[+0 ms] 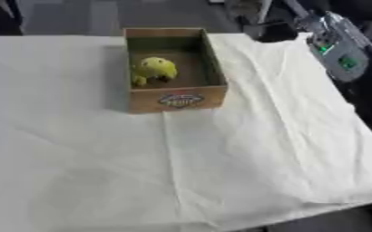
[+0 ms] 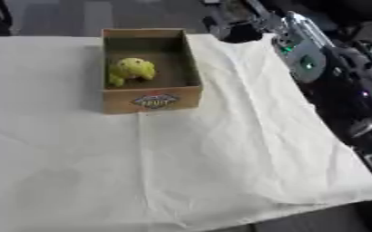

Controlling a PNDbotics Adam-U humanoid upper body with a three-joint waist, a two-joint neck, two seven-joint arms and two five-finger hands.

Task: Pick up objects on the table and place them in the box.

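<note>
The left hand is not showing in either view. The yellow toy [image 1: 154, 70] is lying inside the box [image 1: 176, 100], toward its left wall and roughly midway along its length, resting on the floor of the box. Judged by its rounded, lumpy form, it is probably soft and light, giving under a squeeze and unlikely to break; the broad round body is offering the best hold. Its long axis is running slantwise, the smaller end pointing toward the box's near-left corner. The cloth [image 1: 245, 154] beside the box is carrying no other item. The right arm [image 2: 304, 54] is hanging right of the box, well apart; I cannot tell how its fingers stand.
</note>
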